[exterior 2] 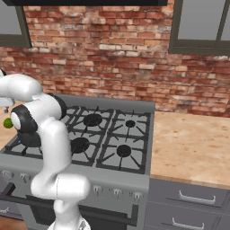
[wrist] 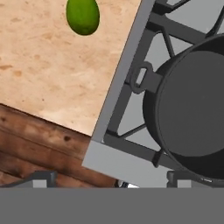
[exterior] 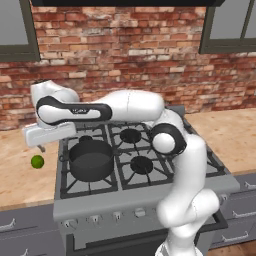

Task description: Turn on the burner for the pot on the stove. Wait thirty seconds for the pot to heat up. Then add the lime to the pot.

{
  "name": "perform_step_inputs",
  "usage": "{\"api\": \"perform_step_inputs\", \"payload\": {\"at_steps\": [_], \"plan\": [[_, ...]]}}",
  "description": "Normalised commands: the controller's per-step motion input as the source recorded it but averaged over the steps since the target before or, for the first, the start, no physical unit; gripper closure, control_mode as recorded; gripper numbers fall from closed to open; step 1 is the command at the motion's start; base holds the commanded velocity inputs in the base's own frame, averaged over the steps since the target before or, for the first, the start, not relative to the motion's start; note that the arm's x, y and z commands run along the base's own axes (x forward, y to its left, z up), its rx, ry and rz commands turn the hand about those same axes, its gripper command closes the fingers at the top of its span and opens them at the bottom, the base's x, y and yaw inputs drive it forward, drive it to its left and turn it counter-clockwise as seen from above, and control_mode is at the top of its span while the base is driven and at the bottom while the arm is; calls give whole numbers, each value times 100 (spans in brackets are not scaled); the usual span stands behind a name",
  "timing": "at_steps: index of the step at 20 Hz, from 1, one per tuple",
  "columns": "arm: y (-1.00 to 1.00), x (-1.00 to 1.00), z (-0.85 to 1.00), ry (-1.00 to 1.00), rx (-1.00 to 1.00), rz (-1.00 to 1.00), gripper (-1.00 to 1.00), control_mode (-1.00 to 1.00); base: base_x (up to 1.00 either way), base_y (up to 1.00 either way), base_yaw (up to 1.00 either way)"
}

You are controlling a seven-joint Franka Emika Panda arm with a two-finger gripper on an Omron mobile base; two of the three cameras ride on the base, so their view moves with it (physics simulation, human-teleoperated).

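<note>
I see fingers spread, empty | lime at 11 o'clock on counter | pot at 2 o'clock

The pot at centre left is dark, matt metal with a smooth inside. The stove looks like smooth grey metal under rough-cast dark grates. The lime is glossy green. The counter looks like speckled tan stone; the wall is rough red brick.

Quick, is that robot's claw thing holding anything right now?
Gripper: jaws open, holding nothing; the lime lies on the counter, untouched.
</note>
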Motion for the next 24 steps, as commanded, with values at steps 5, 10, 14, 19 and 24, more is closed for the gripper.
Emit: {"api": "perform_step_inputs", "payload": {"at_steps": [5, 10, 14, 19, 24], "plan": [[21, 33, -12, 1, -2, -4, -100, -100, 0, 0, 0], [20, 33, -18, 1, -1, 0, -100, -100, 0, 0, 0], [6, 15, -15, 0, 0, 0, -100, -100, 0, 0, 0], [9, 10, -31, 0, 0, 0, -100, -100, 0, 0, 0], [6, 6, -24, 2, 0, 0, -100, -100, 0, 0, 0]]}}
